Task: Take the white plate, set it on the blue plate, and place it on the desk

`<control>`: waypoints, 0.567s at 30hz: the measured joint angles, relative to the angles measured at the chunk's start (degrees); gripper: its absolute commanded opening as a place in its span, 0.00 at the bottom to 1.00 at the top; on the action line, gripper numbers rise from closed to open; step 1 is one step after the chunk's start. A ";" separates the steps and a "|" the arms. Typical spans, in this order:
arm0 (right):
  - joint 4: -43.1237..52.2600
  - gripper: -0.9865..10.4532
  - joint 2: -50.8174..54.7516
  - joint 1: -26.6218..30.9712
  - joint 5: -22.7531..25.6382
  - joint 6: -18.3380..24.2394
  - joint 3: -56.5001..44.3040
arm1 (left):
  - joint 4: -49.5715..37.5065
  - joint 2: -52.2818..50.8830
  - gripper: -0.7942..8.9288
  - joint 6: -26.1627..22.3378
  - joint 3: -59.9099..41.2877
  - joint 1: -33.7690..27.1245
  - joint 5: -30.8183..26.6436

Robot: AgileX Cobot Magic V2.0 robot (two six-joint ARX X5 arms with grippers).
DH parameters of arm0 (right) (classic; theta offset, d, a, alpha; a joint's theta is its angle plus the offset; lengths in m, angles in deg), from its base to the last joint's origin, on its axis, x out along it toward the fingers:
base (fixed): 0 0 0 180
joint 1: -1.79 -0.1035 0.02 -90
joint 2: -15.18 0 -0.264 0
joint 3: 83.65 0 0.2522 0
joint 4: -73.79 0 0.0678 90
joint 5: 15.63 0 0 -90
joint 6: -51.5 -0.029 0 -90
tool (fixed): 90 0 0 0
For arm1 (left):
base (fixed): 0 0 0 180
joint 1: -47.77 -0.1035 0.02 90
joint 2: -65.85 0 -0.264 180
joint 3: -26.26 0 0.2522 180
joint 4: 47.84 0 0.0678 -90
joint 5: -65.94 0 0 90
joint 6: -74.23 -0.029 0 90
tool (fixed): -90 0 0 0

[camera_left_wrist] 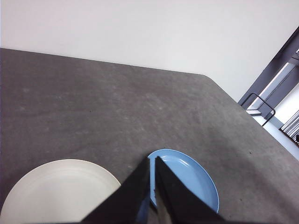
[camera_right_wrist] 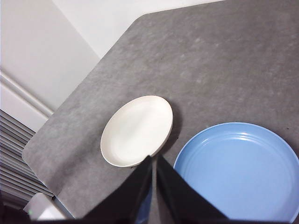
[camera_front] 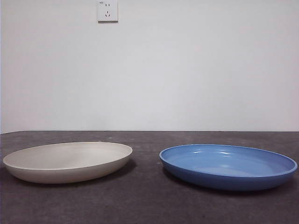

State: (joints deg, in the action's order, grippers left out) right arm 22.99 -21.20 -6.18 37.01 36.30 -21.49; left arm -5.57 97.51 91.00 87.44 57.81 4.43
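Note:
The white plate [camera_front: 67, 161] lies flat on the desk [camera_front: 149, 205] at the left of the front view. The blue plate [camera_front: 228, 165] lies beside it at the right, a small gap between them. Both plates are empty. My left gripper [camera_left_wrist: 152, 161] is shut and empty, held high above the desk over the gap between the white plate [camera_left_wrist: 58, 189] and the blue plate [camera_left_wrist: 187, 179]. My right gripper [camera_right_wrist: 154, 158] is also shut and empty, high above the white plate [camera_right_wrist: 137, 130] and the blue plate [camera_right_wrist: 240, 170]. Neither gripper shows in the front view.
A plain white wall [camera_front: 187, 70] with a power socket [camera_front: 107, 10] stands behind the desk. The desk's rounded corner [camera_right_wrist: 135, 23] and side edge [camera_right_wrist: 46, 135] show in the right wrist view.

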 measured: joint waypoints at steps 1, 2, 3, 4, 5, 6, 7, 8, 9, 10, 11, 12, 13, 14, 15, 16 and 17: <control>0.00 0.10 0.15 0.00 0.00 0.07 0.00 | 0.26 -0.15 0.11 -0.44 0.00 0.00 0.02; -0.02 0.10 0.15 0.00 0.00 0.11 0.00 | 0.48 -0.20 0.11 -0.90 0.00 0.00 0.04; -0.02 0.10 0.17 0.00 0.00 0.20 0.00 | 0.76 -0.22 0.12 -1.25 0.02 0.00 0.04; -0.02 0.10 0.15 0.00 0.00 0.22 0.00 | 1.16 -0.22 0.13 -1.51 0.00 0.00 0.04; -0.02 0.11 0.13 0.00 0.00 0.24 0.00 | 1.49 -0.20 0.16 -1.81 0.00 0.00 0.04; -0.02 0.14 0.13 0.00 0.00 0.26 0.00 | 1.70 -0.17 0.21 -2.03 0.00 0.00 0.04; -0.02 0.21 0.13 0.00 0.00 0.35 0.00 | 1.92 -0.15 0.28 -2.36 0.00 0.00 0.04; -0.02 0.29 0.13 0.00 0.00 0.39 0.00 | 2.12 -0.13 0.38 -2.58 0.02 0.00 0.04; -0.02 0.37 0.13 0.00 0.00 0.39 0.00 | 2.23 -0.13 0.46 -2.73 0.02 0.00 0.07; -0.02 0.45 0.13 0.00 0.00 0.42 0.00 | 2.27 -0.13 0.56 -2.82 0.00 0.00 0.07; -0.02 0.52 0.13 0.00 0.00 0.39 0.00 | 2.25 -0.13 0.62 -2.95 0.00 0.00 0.07; -0.02 0.56 0.13 0.00 0.00 0.39 0.00 | 2.25 -0.13 0.66 -3.04 0.00 0.00 0.07; -0.02 0.59 0.13 0.00 0.00 0.39 0.00 | 2.23 -0.13 0.67 -3.32 0.00 0.00 0.07; -0.04 0.60 0.13 0.00 0.00 0.39 0.00 | 2.21 -0.13 0.67 -3.43 0.00 0.00 0.07; -0.02 0.60 0.13 0.00 0.00 0.39 0.00 | 2.19 -0.13 0.67 -3.50 0.00 0.00 0.07; -0.07 0.60 0.13 0.00 0.02 0.24 0.00 | 2.21 -0.13 0.67 -3.52 0.00 0.00 0.07; -0.04 0.60 0.13 0.00 -0.02 0.42 0.00 | 2.21 -0.13 0.67 -3.63 0.00 0.00 0.09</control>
State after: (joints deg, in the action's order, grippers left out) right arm 22.95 -21.07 -6.18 36.99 36.72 -21.49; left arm -3.36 97.38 87.38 87.44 57.81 4.52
